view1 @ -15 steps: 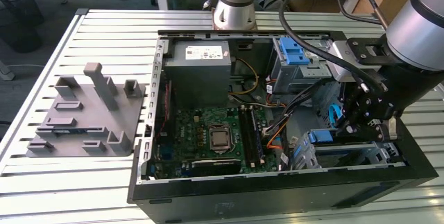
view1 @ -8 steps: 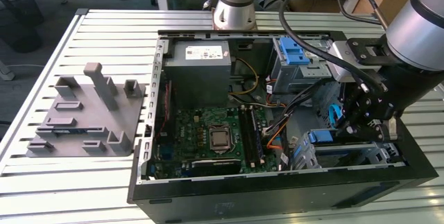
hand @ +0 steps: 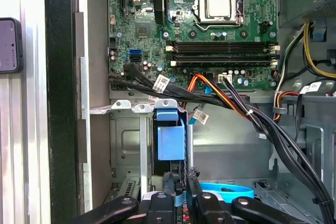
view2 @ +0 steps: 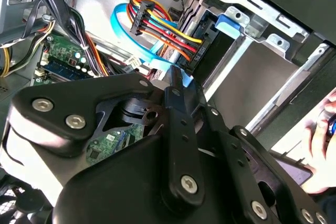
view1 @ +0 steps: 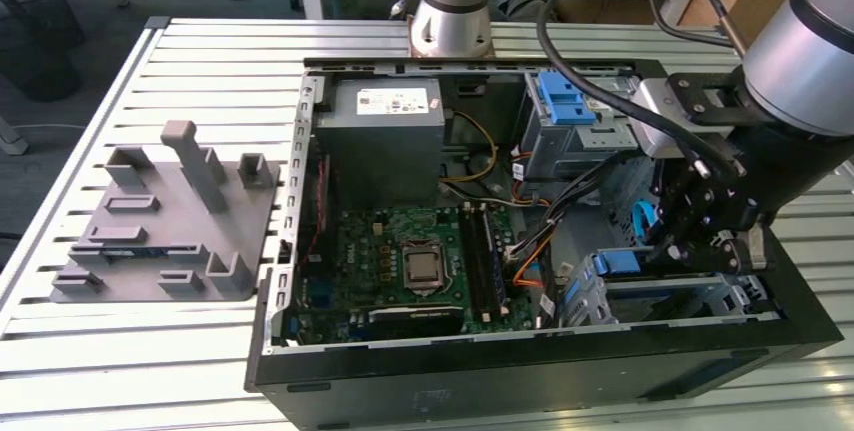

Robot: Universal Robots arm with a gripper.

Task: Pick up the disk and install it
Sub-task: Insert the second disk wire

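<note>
The gripper (view1: 701, 251) hung low inside the open computer case (view1: 287, 251), right over the drive cage (view1: 667, 296) in the corner well apart from the grey power supply (view1: 387, 131). In the first wrist view its fingers (hand: 169, 184) stood narrow — pinched on the edge of the disk (hand: 171, 137), which sat upright, seated in the cage just beside the green motherboard (hand: 194, 19). A bundle of coloured cables (view2: 168, 32) ran into the cage — plugged in just beside the gripper.
</note>
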